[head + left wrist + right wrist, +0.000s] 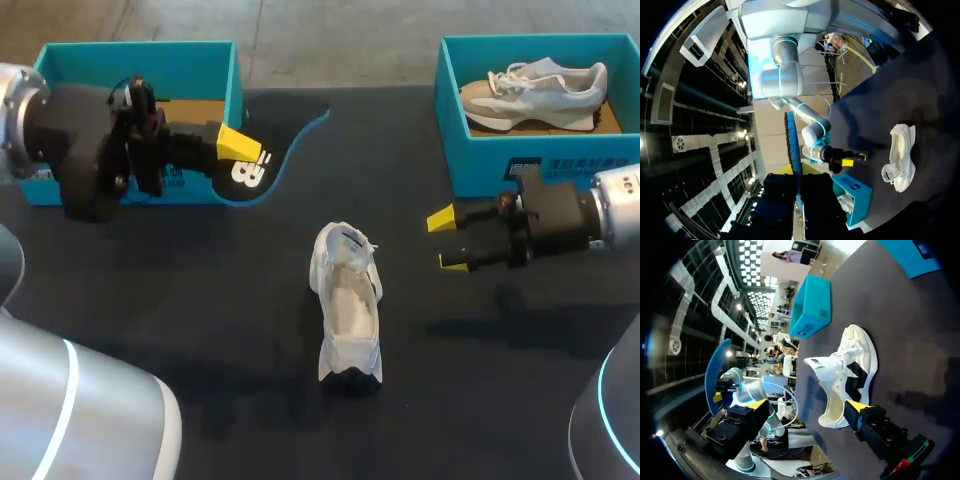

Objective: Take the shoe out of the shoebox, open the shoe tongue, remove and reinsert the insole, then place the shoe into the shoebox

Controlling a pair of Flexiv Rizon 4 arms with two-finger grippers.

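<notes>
The left gripper (238,150) is seemingly clamping the insole (255,172) aloft for reinsertion while the right gripper (447,240) is hovering open beside the shoe (349,305).

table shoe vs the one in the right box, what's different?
Table shoe stands upright on the black table; boxed shoe lies on its side in the right shoebox. Table shoe's tongue is pulled open, the inside showing; boxed shoe is laced closed. Table shoe is mostly white, boxed shoe grey and white. Both are sneakers, neither gripped.

The shoe (349,310) is white mesh cloth, the insole (252,170) smooth; left shoebox (140,55) and right shoebox (480,160) are matt card; the table (200,300) looks matt
</notes>
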